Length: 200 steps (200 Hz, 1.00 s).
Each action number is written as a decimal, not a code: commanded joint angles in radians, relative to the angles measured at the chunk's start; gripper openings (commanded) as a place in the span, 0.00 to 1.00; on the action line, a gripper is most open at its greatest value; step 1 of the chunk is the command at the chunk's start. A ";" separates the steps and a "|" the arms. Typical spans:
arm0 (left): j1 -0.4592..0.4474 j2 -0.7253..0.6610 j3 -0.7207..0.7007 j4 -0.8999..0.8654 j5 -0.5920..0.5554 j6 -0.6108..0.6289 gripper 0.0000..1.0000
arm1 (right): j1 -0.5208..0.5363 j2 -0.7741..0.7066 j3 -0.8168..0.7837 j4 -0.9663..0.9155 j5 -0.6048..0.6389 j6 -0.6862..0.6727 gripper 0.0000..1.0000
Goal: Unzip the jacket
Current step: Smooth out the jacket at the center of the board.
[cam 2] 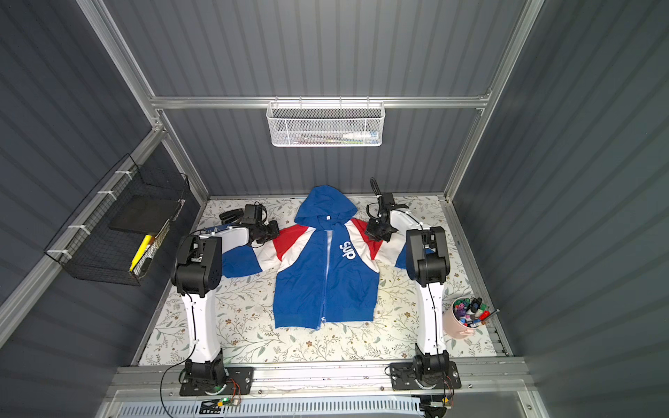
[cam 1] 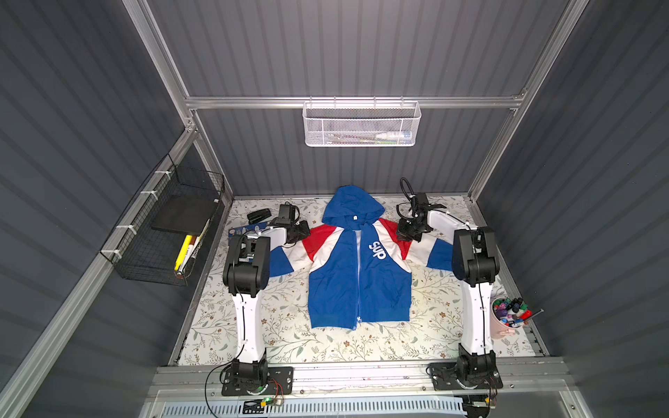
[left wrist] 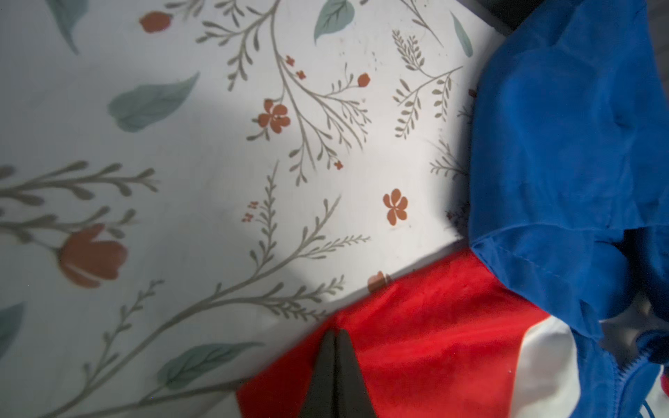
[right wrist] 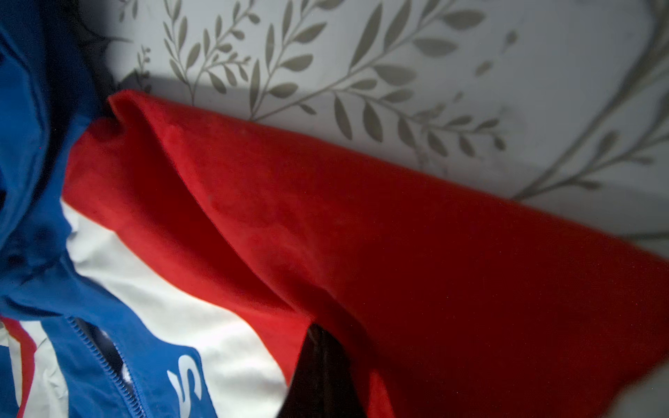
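Note:
The jacket (cam 1: 358,275) (cam 2: 325,275) lies flat on its back on the floral table, hood toward the rear wall and sleeves spread. Its front zipper (cam 1: 359,289) gapes along the chest, showing a strip of white lining, and the slider (cam 1: 358,319) sits near the hem. My left gripper (cam 1: 307,231) (left wrist: 335,331) is shut, pinching the edge of one red shoulder panel (left wrist: 416,343). My right gripper (cam 1: 400,235) (right wrist: 318,327) is shut on the other red shoulder panel (right wrist: 398,235), which rises in a fold from its fingertips. Zipper teeth (right wrist: 119,362) show beside the white lettering.
A pink cup of markers (cam 1: 506,318) stands at the table's right edge by the right arm. Black gadgets (cam 1: 259,215) and a blue pack (cam 1: 246,229) lie at the back left. A black wire basket (cam 1: 170,231) hangs on the left wall, a white mesh basket (cam 1: 360,125) on the back wall.

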 commanded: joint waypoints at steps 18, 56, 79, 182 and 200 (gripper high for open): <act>0.011 -0.009 0.045 -0.149 0.032 0.057 0.08 | -0.007 -0.083 -0.041 -0.008 -0.111 -0.054 0.05; 0.006 -0.109 0.144 -0.180 0.071 0.101 0.23 | 0.004 -0.253 -0.124 0.027 -0.111 -0.018 0.11; -0.029 -0.160 0.095 -0.141 0.165 0.105 0.24 | 0.026 -0.325 -0.235 0.045 -0.109 0.023 0.11; -0.154 -0.124 -0.149 -0.069 0.183 0.094 0.09 | 0.097 -0.349 -0.448 0.035 -0.085 0.057 0.09; -0.153 -0.117 -0.168 -0.092 0.147 0.090 0.06 | 0.099 -0.346 -0.462 0.014 -0.067 0.052 0.08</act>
